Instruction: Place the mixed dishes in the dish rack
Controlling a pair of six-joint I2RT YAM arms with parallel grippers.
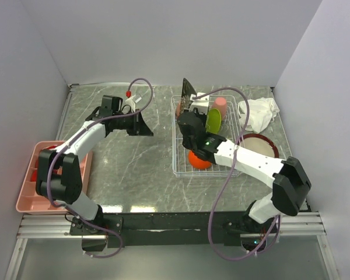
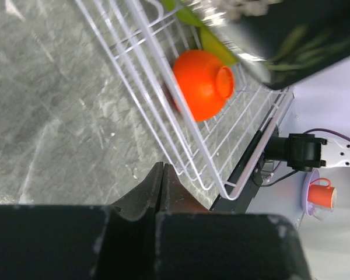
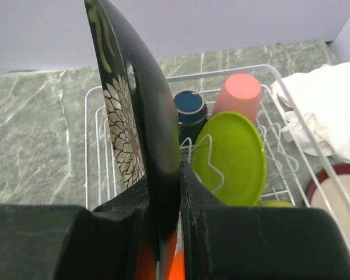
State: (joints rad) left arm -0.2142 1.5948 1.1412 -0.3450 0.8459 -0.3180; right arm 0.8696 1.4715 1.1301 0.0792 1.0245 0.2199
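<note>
Black floral square plate (image 3: 134, 116), clamped upright on edge by the right gripper (image 3: 165, 186) over the left side of the dish rack (image 1: 175, 157). Left gripper (image 2: 162, 175) clenched, empty. Step: slotting. The next move probably calls for lowering between prongs, then release.

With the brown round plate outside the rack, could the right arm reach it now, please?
Probably not yet: the right fingers are shut on the black floral plate over the dish rack. The brown round plate lies near, beside that arm.
</note>
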